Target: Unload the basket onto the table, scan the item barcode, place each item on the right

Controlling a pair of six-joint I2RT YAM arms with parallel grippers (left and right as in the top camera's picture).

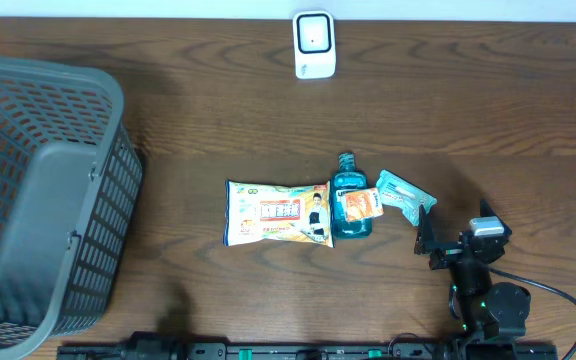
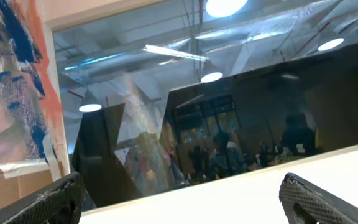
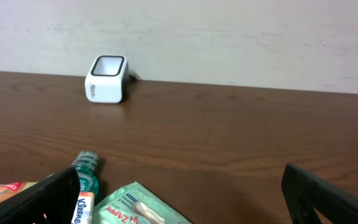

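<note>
The right tool (image 1: 425, 236) sits low near the front edge of the desk (image 1: 488, 110). Its two fingers are spread wide with nothing between them, which looks like a stance for reaching rather than carrying. Just ahead of its tips lies a green packet (image 1: 404, 194). A little beyond that, to the tool's left, a blue bottle (image 1: 348, 222) lies on its side with an orange packet (image 1: 360, 204) over its middle. Further left again is a snack bag (image 1: 278, 213).

These goods are bunched together within easy reach of this tool, so I judge one of them is the item to scan. The green packet is the likeliest, being closest. No barcode can be made out on any upward face.

The scanner (image 1: 314, 45) stands well ahead of the tool at the far side of the desk, by the wall. In the wrist view it is ahead and to the left. Whatever is picked would have to be lifted, carried there and turned so its code faces the window.

The left tool (image 2: 182, 186) does not show from above. Its own camera looks up at ceiling lights, and its fingers are wide apart and empty, so it seems parked out of the way.

A basket (image 1: 118, 230) sits far off to the right tool's left, probably for finished goods.
</note>
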